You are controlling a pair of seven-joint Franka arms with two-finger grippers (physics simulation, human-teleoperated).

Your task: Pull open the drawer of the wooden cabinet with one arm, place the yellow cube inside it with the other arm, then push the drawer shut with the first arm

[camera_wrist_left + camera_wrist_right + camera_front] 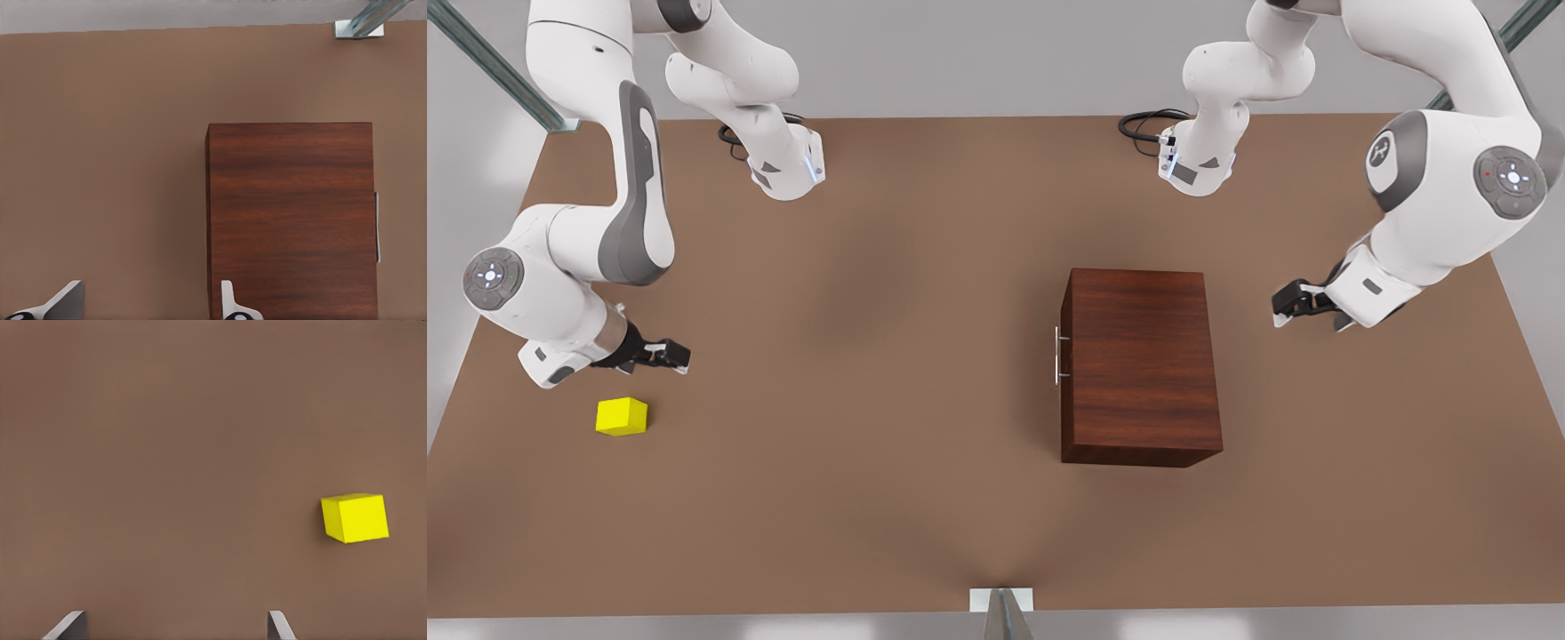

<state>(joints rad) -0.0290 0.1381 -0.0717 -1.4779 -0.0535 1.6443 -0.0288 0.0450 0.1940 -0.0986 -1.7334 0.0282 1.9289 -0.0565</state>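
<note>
Brown worktop [871, 498] fills the front view, and nearest the camera a small pale bracket [1001, 600] sits at its near edge. A little farther in, the yellow cube [622, 416] rests on the bare surface toward the front view's left, on its own and well apart from the cabinet. Just beyond the cube hangs the right tool [679, 356], above the worktop and close to the cube but not touching it; in the right wrist view its two fingertips [67, 625] stand spread wide with nothing between them, and the cube [355, 517] lies off to one side of the gap.

Toward the front view's right stands the wooden cabinet [1138, 364], dark reddish-brown with a plain flat top. Its drawer [1064, 356] is fully shut, the front panel flush with the cabinet side that faces the front view's left, and the slim silver handle [1057, 356] stands out from that panel. On the opposite side of the cabinet hangs the left tool [1282, 311], near it but clear of it, raised above the worktop. In the left wrist view its fingertips [67, 301] are spread apart and empty, with the cabinet top [293, 220] ahead and the handle [377, 227] along its far edge.

Farthest back, both arm bases [787, 169] stand at the rear edge of the worktop.
</note>
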